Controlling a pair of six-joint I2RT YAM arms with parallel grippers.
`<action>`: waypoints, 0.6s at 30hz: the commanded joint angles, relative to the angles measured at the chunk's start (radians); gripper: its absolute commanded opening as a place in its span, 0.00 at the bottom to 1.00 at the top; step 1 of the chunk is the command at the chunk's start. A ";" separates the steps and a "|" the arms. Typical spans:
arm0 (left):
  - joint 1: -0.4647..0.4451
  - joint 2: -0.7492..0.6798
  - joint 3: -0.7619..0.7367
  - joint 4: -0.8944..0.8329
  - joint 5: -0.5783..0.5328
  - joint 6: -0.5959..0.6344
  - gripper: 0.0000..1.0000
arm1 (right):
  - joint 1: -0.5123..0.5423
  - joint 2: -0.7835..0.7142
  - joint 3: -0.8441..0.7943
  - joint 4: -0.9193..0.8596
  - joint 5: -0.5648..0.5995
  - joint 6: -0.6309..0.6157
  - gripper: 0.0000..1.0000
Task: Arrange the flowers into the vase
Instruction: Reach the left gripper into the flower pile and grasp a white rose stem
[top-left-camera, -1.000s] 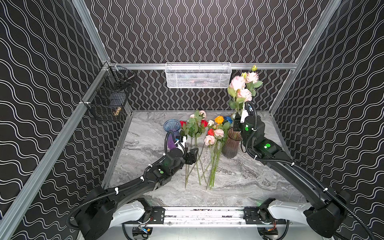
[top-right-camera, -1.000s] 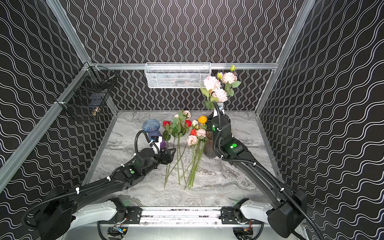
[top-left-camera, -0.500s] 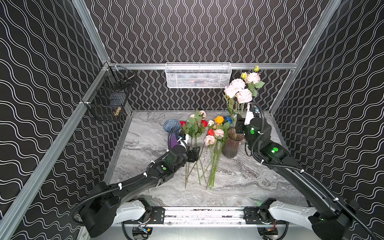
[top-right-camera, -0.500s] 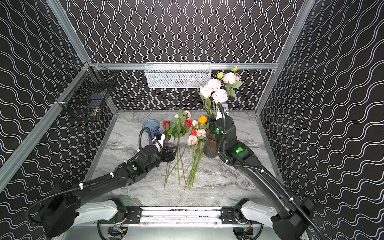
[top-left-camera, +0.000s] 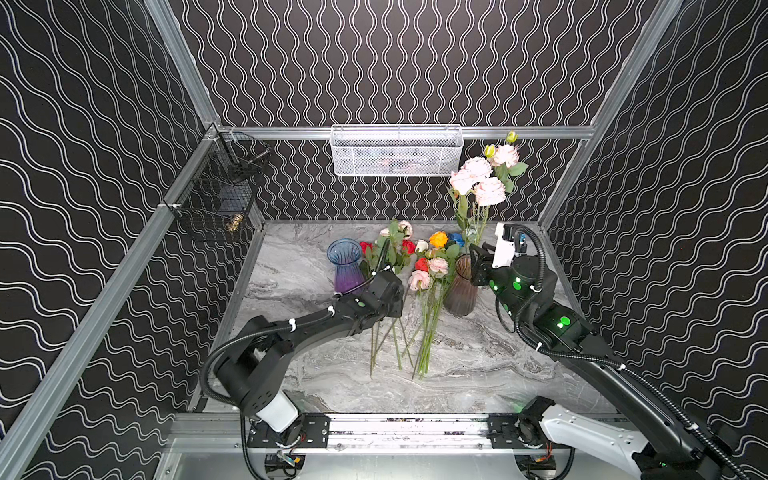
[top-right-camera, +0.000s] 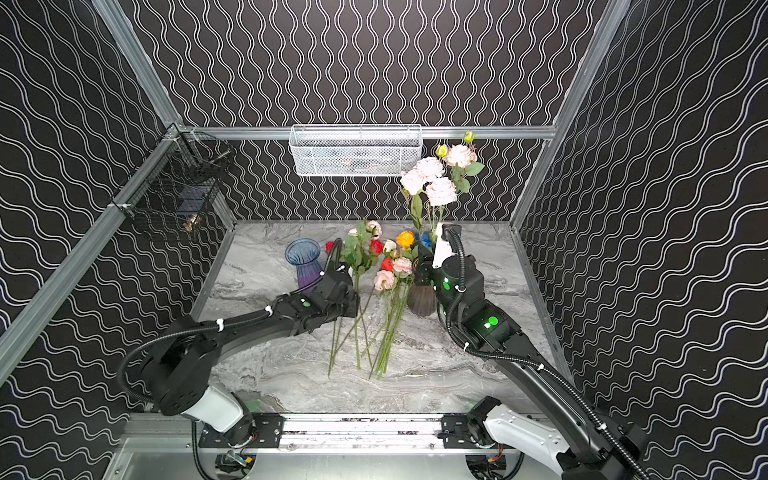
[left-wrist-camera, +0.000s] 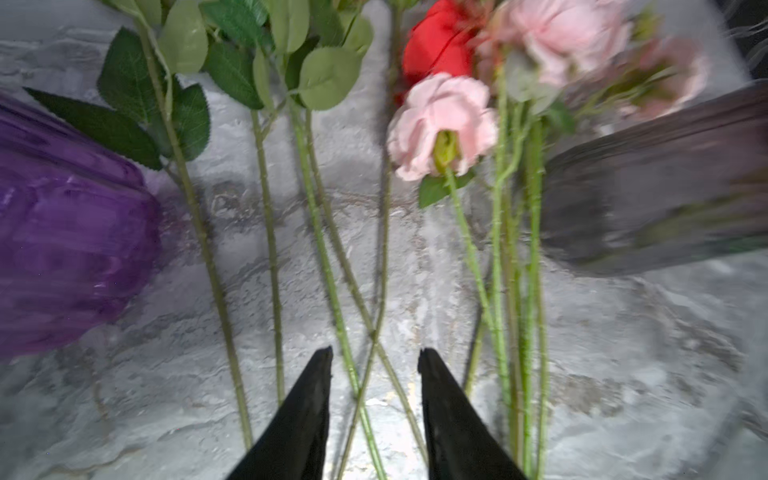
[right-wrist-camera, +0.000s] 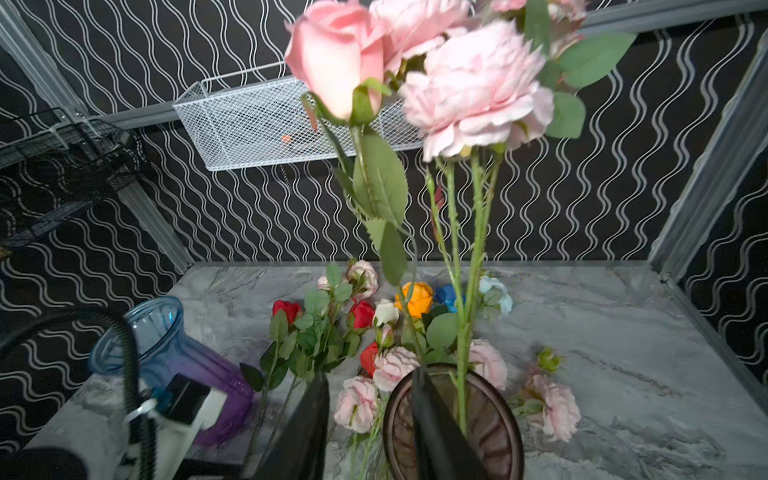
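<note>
Several pale pink flowers (top-left-camera: 482, 183) (top-right-camera: 434, 183) (right-wrist-camera: 469, 83) stand upright with their stems in the brown vase (top-left-camera: 461, 291) (top-right-camera: 422, 297) (right-wrist-camera: 494, 399). More flowers (top-left-camera: 419, 270) (top-right-camera: 386, 274) in pink, red, orange, white and blue lie on the marble table, stems toward the front. My right gripper (right-wrist-camera: 370, 376) is open at the vase's rim, one finger over the mouth, the stems beside it and not between the jaws. My left gripper (left-wrist-camera: 374, 353) is open low over the table, with crossed green stems (left-wrist-camera: 365, 324) between its fingers, untouched.
A blue-and-purple glass vase (top-left-camera: 347, 266) (top-right-camera: 305, 262) (left-wrist-camera: 62, 232) stands just left of the left wrist. On the back wall hangs a white mesh basket (top-left-camera: 395, 151), on the left wall a black wire basket (top-left-camera: 220, 195). Patterned walls close in three sides.
The left gripper has come down over the lying stems, its jaws narrower. The right gripper has moved a little toward the front beside the pink bunch, which stays standing; its jaws also narrowed.
</note>
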 joint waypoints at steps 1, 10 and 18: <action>0.029 0.066 0.049 -0.144 -0.107 0.054 0.36 | 0.001 0.005 -0.008 0.039 -0.057 0.043 0.33; 0.060 0.195 0.041 -0.092 -0.060 0.096 0.30 | 0.001 0.010 -0.007 0.044 -0.072 0.042 0.33; 0.068 0.185 0.000 -0.036 0.017 0.094 0.04 | 0.001 0.002 -0.008 0.043 -0.068 0.049 0.33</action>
